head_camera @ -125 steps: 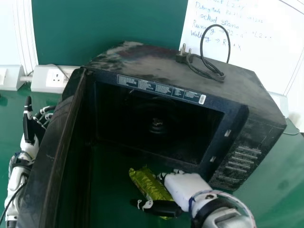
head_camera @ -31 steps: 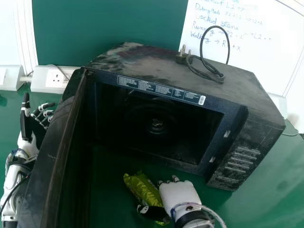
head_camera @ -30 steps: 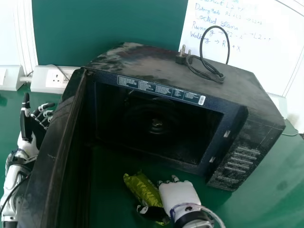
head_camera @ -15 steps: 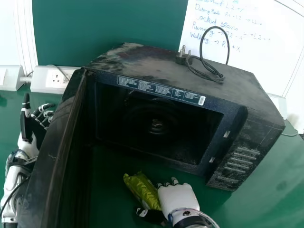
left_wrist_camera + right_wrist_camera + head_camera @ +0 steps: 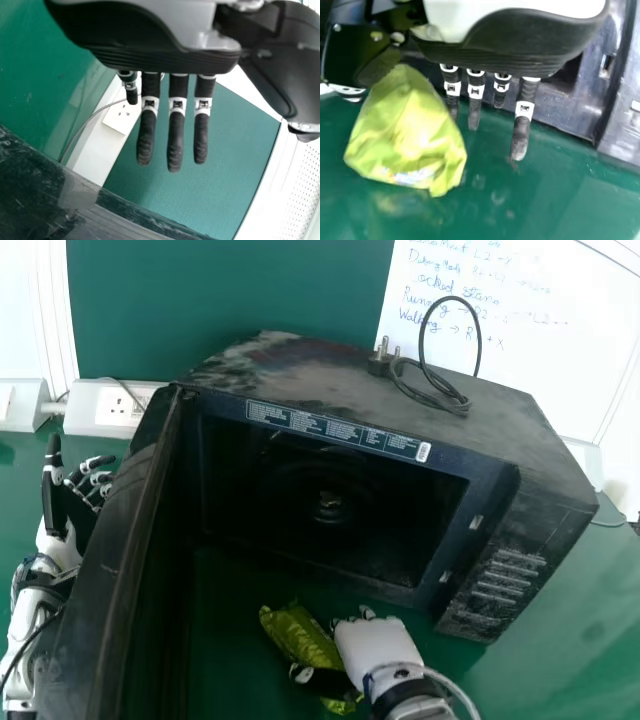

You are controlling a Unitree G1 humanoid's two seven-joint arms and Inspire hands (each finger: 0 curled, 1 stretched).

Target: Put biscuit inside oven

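Because the glossy yellow-green plastic biscuit packet lies on the green surface, just beside the right robot hand on its thumb side, the step in hand looks to be getting a firm grasp on it. That robot hand has its fingers partly curled and slightly spread, the thumb set out to the packet's side; it pinches nothing, and whether the thumb presses on the wrapper I cannot tell. To do this well, I would bring the packet in between thumb and fingers, then close both sides together, since closing 1 side first would probably push the loose wrapper away. Grip near the middle, gently, as the film may slip and the biscuits may crack. Ahead of the robot hand stands the dusty black box-shaped oven, its dark rectangular cavity open; the lift should clear its lower front edge before going in. The long black door swings out well to the robot hand's left, so keep the path away from it. Beyond that door, the left robot hand is idle, fingers partly curled.
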